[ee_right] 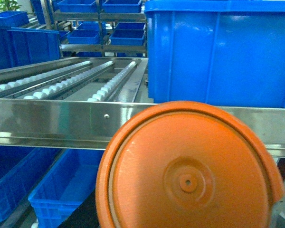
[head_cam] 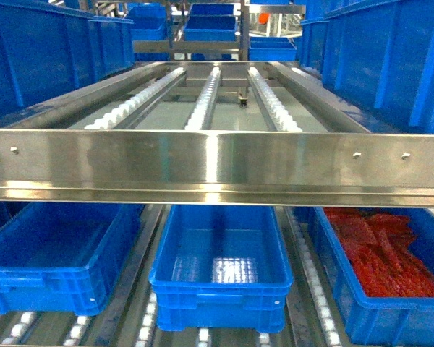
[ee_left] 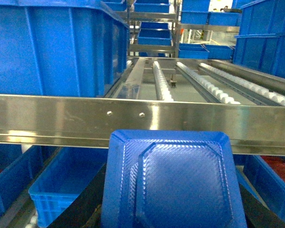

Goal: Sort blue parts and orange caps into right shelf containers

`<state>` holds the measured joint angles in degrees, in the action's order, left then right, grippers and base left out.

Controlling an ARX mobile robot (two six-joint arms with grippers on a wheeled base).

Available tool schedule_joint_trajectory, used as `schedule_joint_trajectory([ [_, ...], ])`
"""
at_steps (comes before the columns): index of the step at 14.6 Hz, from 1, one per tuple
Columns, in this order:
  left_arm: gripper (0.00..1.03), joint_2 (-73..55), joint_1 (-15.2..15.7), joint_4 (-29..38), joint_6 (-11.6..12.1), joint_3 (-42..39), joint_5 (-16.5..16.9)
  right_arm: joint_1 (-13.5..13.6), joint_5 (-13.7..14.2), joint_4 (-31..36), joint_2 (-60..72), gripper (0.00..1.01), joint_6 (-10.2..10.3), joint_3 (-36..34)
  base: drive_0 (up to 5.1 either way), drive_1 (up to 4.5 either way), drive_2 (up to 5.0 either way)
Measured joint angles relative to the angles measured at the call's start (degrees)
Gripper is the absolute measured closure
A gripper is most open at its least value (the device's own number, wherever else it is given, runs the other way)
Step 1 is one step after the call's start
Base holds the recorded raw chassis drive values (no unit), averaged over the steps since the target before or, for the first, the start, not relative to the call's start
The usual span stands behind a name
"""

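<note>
Head cam: we're facing the steel rail [head_cam: 217, 165] of the shelf. Below it, the right crate [head_cam: 390, 289] already holds red stuff, while the middle crate [head_cam: 220, 264] looks empty.

Left wrist cam: a blue part [ee_left: 173, 183] fills the bottom edge, presumably held, though the left gripper's fingers are hidden.

Right wrist cam: same story with an orange cap [ee_right: 187, 171]; can't tell the right gripper's opening. Both pieces are yet to be dropped in.
</note>
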<state>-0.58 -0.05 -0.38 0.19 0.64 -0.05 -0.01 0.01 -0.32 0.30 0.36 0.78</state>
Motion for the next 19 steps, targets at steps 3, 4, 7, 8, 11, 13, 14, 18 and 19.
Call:
schedule_joint_trajectory([
  [3, 0.61, 0.00, 0.00, 0.04, 0.00, 0.00, -0.02, 0.00, 0.00, 0.09, 0.00, 0.57, 0.00, 0.00, -5.0, 2.43, 2.4],
  [4, 0.61, 0.00, 0.00, 0.00, 0.00, 0.00, 0.00, 0.00, 0.00, -0.09, 0.00, 0.57, 0.00, 0.00, -5.0, 2.49, 2.5],
  [7, 0.61, 0.02, 0.00, 0.07, 0.00, 0.00, 0.04, 0.00, -0.02, 0.02, 0.00, 0.57, 0.00, 0.00, -5.1, 2.40, 2.4],
  [8, 0.61, 0.00, 0.00, 0.00, 0.00, 0.00, 0.02, 0.00, -0.02, -0.17, 0.00, 0.57, 0.00, 0.00, -5.0, 2.42, 2.4],
  [11, 0.61, 0.00, 0.00, -0.11, 0.00, 0.00, 0.04, 0.00, -0.02, -0.04, 0.00, 0.57, 0.00, 0.00, -4.9, 2.50, 2.5],
  [13, 0.61, 0.00, 0.00, -0.24, 0.00, 0.00, -0.39, 0.00, -0.28, 0.07, 0.00, 0.57, 0.00, -0.02, 0.0, 0.00, 0.0],
  [14, 0.61, 0.00, 0.00, 0.07, 0.00, 0.00, -0.33, 0.00, -0.26, 0.04, 0.00, 0.57, 0.00, -0.02, 0.0, 0.00, 0.0],
  [18, 0.61, 0.00, 0.00, -0.02, 0.00, 0.00, -0.02, 0.00, -0.17, -0.07, 0.00, 0.57, 0.00, -0.02, 0.0, 0.00, 0.0],
  [19, 0.61, 0.00, 0.00, -0.04, 0.00, 0.00, -0.02, 0.00, -0.17, -0.04, 0.00, 0.57, 0.00, -0.02, 0.0, 0.00, 0.0],
])
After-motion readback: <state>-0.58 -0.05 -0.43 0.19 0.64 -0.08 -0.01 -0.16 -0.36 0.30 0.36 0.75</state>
